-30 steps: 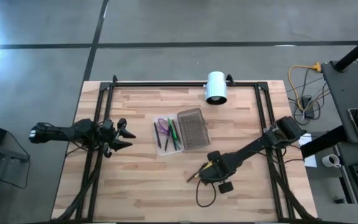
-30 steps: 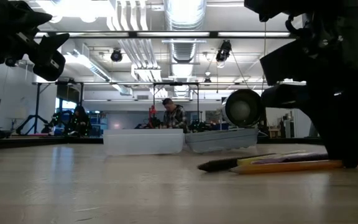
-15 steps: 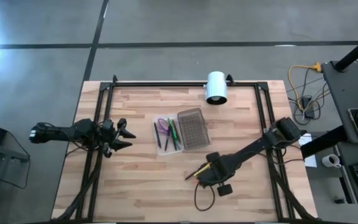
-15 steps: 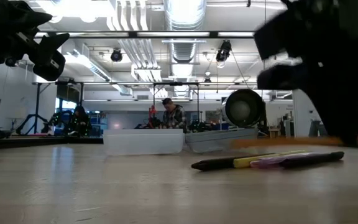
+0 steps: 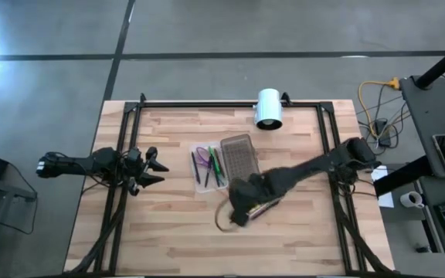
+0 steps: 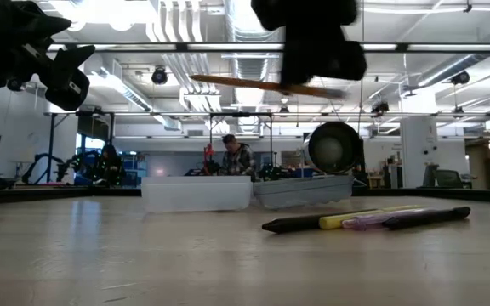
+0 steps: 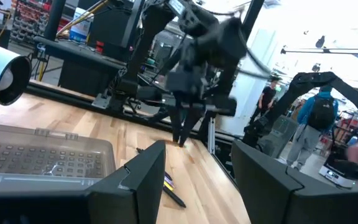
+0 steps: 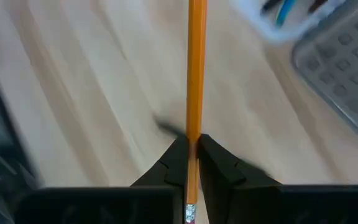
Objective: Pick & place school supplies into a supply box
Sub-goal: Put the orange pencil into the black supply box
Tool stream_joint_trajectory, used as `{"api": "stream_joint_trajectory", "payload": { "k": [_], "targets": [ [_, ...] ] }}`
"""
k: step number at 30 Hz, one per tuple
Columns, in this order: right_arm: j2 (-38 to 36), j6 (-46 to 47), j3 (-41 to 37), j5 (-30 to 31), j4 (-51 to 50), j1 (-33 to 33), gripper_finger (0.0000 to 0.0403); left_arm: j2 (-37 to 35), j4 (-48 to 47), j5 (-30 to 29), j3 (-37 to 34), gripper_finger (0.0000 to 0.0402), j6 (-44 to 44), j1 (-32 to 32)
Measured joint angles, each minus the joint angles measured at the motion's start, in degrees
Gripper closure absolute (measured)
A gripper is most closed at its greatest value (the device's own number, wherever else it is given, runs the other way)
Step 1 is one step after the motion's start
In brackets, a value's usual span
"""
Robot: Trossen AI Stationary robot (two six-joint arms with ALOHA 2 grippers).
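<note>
- My right gripper (image 8: 191,146) is clenched on an orange pencil (image 8: 196,68), holding it above the table (image 5: 168,232), just in front of the box (image 5: 238,161).
- The box lies mid-table, its lid open beside a tray holding pens and scissors (image 5: 202,158).
- More pens (image 6: 364,220) lie on the wood.
- My left gripper (image 5: 154,166) waits at the table's left edge, fingers spread and empty.
</note>
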Motion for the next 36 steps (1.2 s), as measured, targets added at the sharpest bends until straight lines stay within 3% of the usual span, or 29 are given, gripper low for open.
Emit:
{"api": "stream_joint_trajectory", "payload": {
  "k": [5, 13, 23, 30, 36],
  "targets": [
    [0.14, 15.25, 0.06, 0.28, 14.67, -6.32, 0.0386, 0.0, -0.03, 0.0, 0.0, 0.0233, 0.0, 0.0],
    [5.11, 24.6, -1.36, 2.66, 28.11, -14.4, 0.0386, 0.0, -0.1, -0.06, 0.0, 0.0233, 0.0, 0.0],
    [13.82, 25.43, 1.72, -1.85, 28.73, -18.18, 0.0386, -0.01, -0.22, 0.01, 0.0, 0.0233, 0.0, 0.0],
    [16.81, 24.68, 3.41, -1.67, 28.45, -17.99, 0.0382, 0.0, -0.27, 0.04, 0.0, 0.0233, 0.0, 0.0],
    [16.92, 23.92, 4.5, 0.92, 26.02, -18.08, 0.0327, 0.0, -0.41, 0.04, 0.0, 0.0233, 0.0, 0.0]
  ]
}}
